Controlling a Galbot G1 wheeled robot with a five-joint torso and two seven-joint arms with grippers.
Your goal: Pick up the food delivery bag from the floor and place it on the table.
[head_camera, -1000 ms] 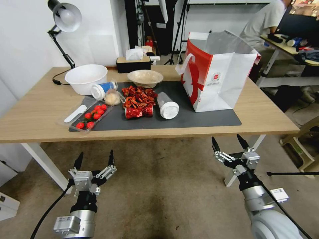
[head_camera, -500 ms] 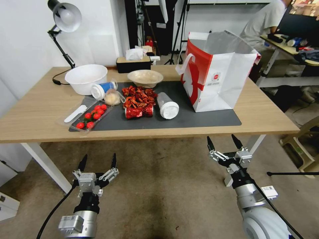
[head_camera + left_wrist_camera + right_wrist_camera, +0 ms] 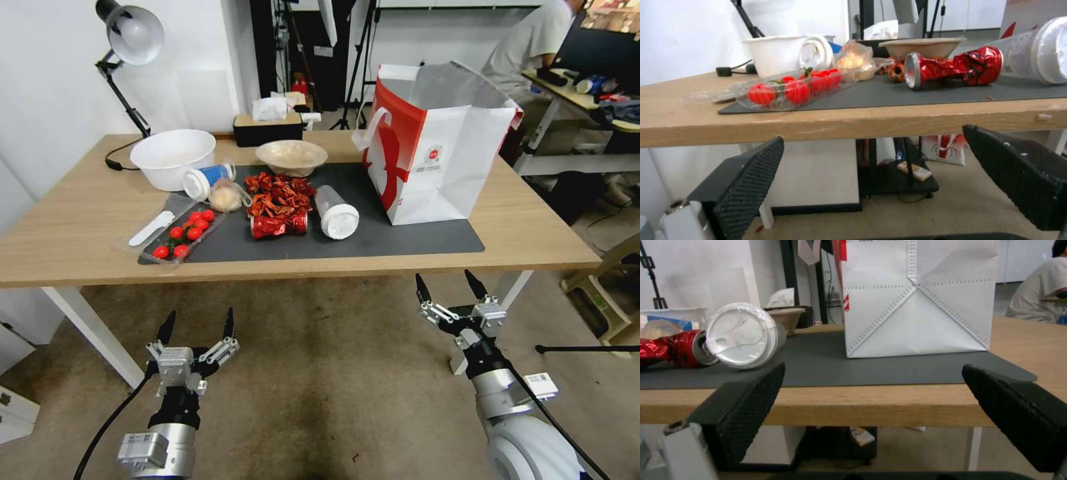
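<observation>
I am looking across the long light-wood worktop (image 3: 533,240), which is carrying a dark grey mat (image 3: 400,233) along its middle. The food delivery bag (image 3: 437,143) is standing upright on the right end of that mat, open at the top, with one white handle hanging at its near red side; it is not sitting on the floor (image 3: 320,373). By my reading the placing step is already done, and I am judging that little is left beyond holding both arms clear of the worktop edge.

The right gripper (image 3: 452,288) is hanging in front of the worktop, below its edge and nearly in line with the bag, fingers spread wide and gripping nothing. The left gripper (image 3: 197,325) is hanging lower and well to the left, fingers likewise apart and bare.

On the mat to the left of the bag a lidded cup (image 3: 335,213) is lying on its side, just beside a crushed red can (image 3: 277,225).
</observation>
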